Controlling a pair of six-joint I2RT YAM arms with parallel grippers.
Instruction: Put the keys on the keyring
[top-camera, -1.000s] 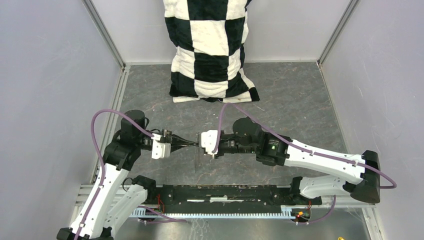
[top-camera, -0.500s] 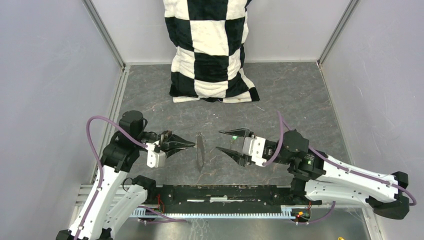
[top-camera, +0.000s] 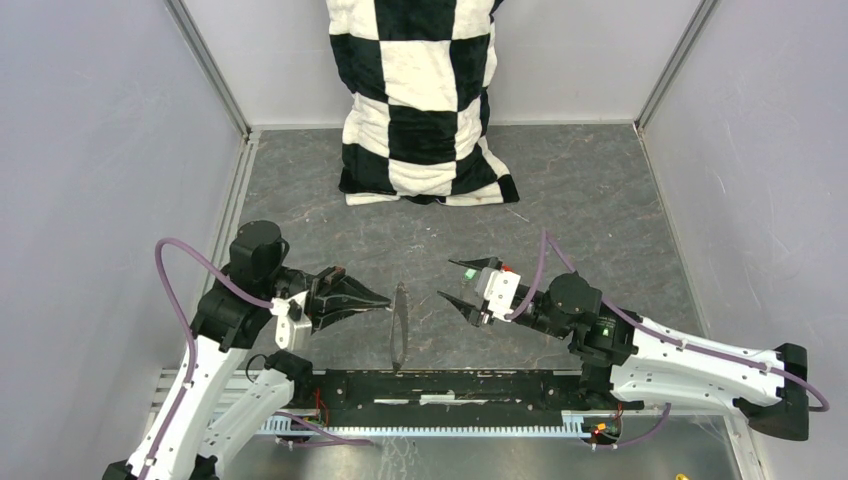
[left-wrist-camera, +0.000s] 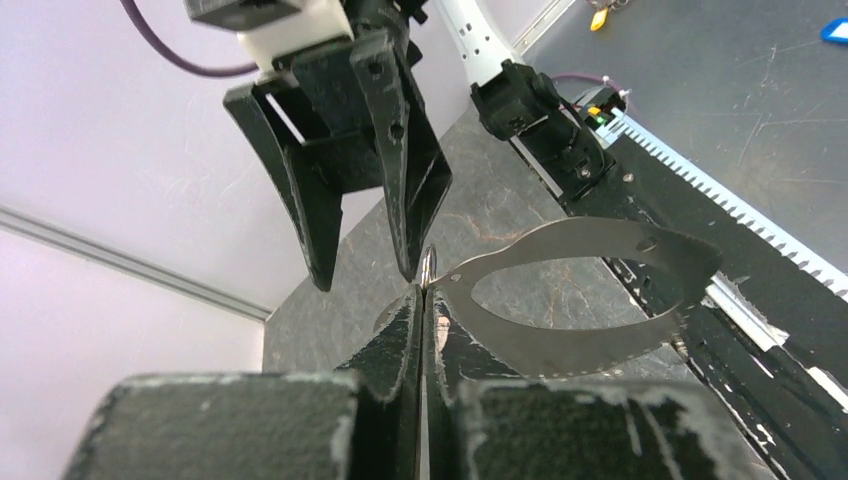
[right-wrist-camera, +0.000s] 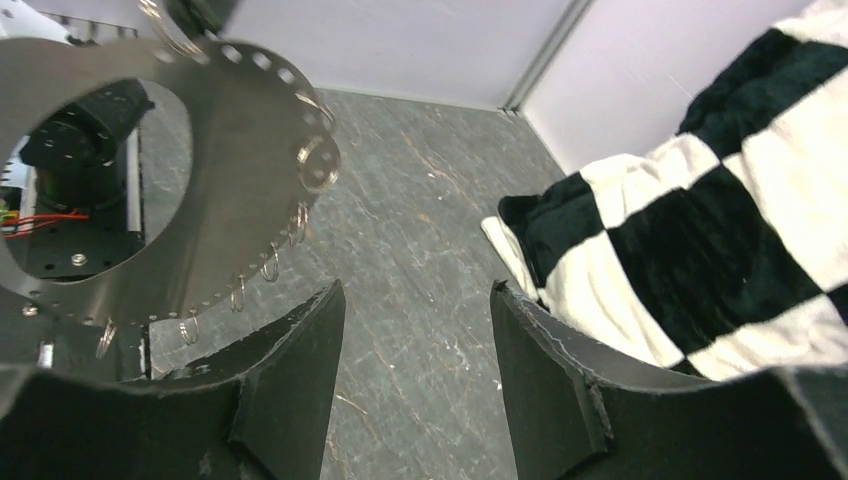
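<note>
The keyring (top-camera: 399, 326) is a flat silvery oval band with small holes and several small wire links. It hangs edge-on in the top view, between the two grippers. My left gripper (top-camera: 388, 297) is shut on its end; the left wrist view shows the fingertips (left-wrist-camera: 408, 312) pinching the keyring (left-wrist-camera: 600, 236). My right gripper (top-camera: 447, 279) is open and empty, just right of the keyring and apart from it. It also shows in the left wrist view (left-wrist-camera: 365, 280). In the right wrist view the keyring (right-wrist-camera: 235, 150) sits up left of my open gripper (right-wrist-camera: 416, 287). A green and a red key show by my right gripper in the top view.
A black-and-white checkered pillow (top-camera: 425, 100) leans on the back wall and shows in the right wrist view (right-wrist-camera: 720, 200). Grey walls close the left and right sides. A black rail (top-camera: 450, 385) runs along the near edge.
My right gripper has opened and drawn back to the right, away from the left gripper. The left gripper has kept the keyring and shifted slightly toward the near edge.
</note>
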